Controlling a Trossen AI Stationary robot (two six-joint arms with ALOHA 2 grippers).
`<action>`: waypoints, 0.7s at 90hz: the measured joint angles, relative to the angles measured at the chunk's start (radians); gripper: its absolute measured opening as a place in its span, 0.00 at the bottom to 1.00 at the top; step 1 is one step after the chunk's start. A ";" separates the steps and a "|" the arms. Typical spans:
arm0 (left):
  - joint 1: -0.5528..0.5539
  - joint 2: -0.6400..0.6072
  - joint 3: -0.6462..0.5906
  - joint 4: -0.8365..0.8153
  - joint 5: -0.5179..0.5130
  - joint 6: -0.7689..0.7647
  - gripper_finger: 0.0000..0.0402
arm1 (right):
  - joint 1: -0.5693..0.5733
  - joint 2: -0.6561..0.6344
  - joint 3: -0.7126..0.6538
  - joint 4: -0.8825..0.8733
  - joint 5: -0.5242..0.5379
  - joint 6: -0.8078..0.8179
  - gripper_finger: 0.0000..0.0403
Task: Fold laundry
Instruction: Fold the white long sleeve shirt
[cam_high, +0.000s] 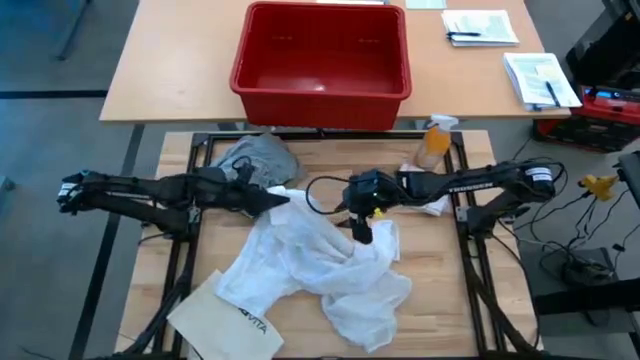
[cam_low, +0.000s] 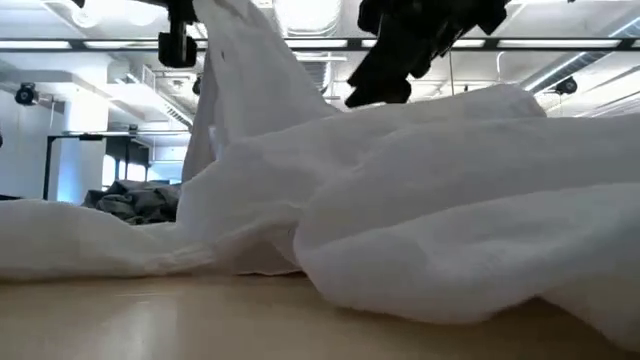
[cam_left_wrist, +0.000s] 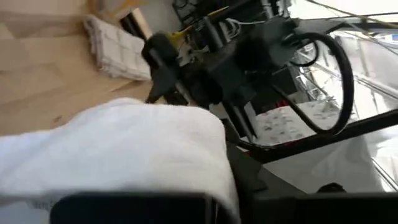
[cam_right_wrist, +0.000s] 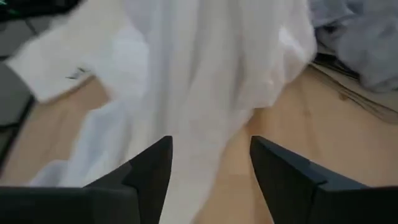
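Currently, white shirt: the white shirt (cam_high: 320, 265) lies crumpled across the middle of the tabletop (cam_high: 440, 300), spread toward the near edge, with one part lifted upward at its far left corner.
Left gripper: the left gripper (cam_high: 278, 199) sits at that lifted corner; the left wrist view shows white cloth (cam_left_wrist: 124, 155) bunched right against its fingers, so it is clenched on the white shirt.
Right gripper: the right gripper (cam_high: 362, 236) hangs over the shirt's upper middle; in the right wrist view its two fingers (cam_right_wrist: 149, 171) stand apart with nothing between them, cloth just beyond.
Grey T-shirt: the grey T-shirt (cam_high: 258, 157) lies bunched at the far left of the tabletop, touching the white shirt's edge; it shows as a grey heap (cam_low: 135, 200) in the low view.
Bag: a stiff pale bag (cam_high: 225, 318) lies at the near left corner, partly under the shirt.
Bin: a red bin (cam_high: 322, 65) stands on the far table, well apart from the laundry.
Bottle: a spray bottle (cam_high: 436, 142) stands at the far right of the tabletop.
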 joint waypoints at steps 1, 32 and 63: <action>0.000 -0.002 0.002 0.000 0.000 0.004 0.00 | 0.002 -0.002 -0.002 0.001 -0.001 0.001 0.49; 0.000 -0.042 0.057 -0.009 0.029 0.097 0.00 | 0.086 -0.019 -0.176 -0.042 -0.076 0.071 0.36; 0.005 -0.044 0.068 -0.112 0.013 0.124 0.00 | 0.285 -0.058 -0.208 -0.036 -0.079 0.104 0.24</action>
